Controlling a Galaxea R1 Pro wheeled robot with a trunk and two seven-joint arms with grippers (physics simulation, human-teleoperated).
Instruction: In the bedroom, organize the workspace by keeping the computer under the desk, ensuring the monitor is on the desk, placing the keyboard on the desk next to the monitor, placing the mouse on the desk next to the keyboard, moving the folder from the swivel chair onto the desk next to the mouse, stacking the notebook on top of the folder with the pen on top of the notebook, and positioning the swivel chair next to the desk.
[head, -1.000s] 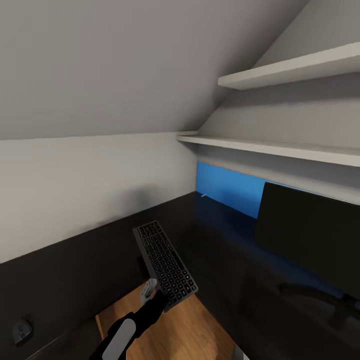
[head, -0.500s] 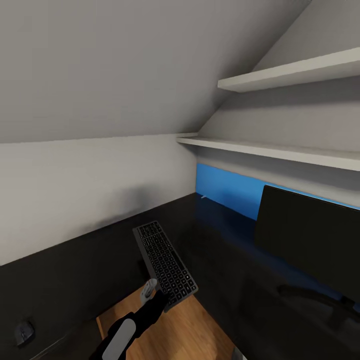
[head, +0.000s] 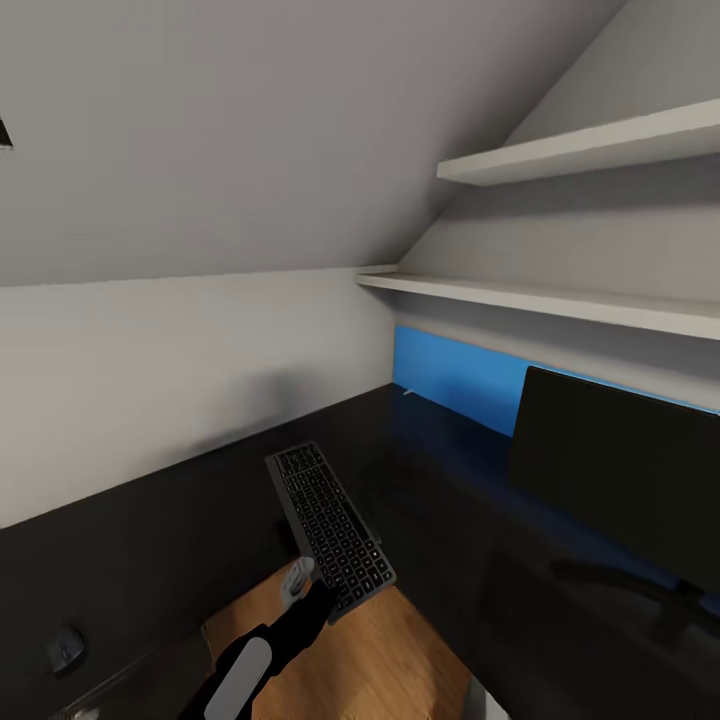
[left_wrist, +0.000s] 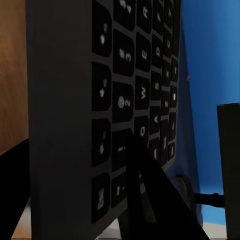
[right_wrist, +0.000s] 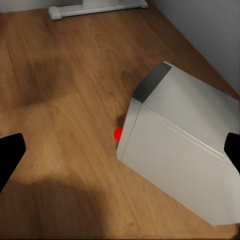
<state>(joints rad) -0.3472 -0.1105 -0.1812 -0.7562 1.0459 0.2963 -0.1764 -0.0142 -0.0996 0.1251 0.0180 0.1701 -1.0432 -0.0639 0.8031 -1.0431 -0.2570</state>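
Here, nearest me, the left gripper (head: 300, 580) has its jaws clenched on one short end of the keyboard (head: 330, 530), which juts forward in the air over the wooden floor (head: 390, 660), its far end reaching above the inner corner of the glossy black tabletop (head: 440, 500). The keyboard looks slim, rigid and light, but held by one end it acts as a long lever, so I'd guess it could twist in a thin pinch; a grip nearer its middle would likely be steadier. The smooth silver-grey frame looks slippery too.

Off to the left, the mouse (head: 65, 648) sits alone on the tabletop, well apart from the keyboard. Farther right, the monitor (head: 610, 480) stands on the tabletop on its black base, with the blue wall panel (head: 460, 380) behind it and white shelves (head: 560, 295) above.

The left wrist view adds what the head view cannot: the keys (left_wrist: 122, 100) up close, with a dark finger (left_wrist: 155, 195) lying across the key face. The right wrist view looks down at the computer (right_wrist: 180, 145), a pale grey case on the wood floor (right_wrist: 60, 100), with the right gripper (right_wrist: 120, 155) hanging above it, jaws spread wide and holding nothing.
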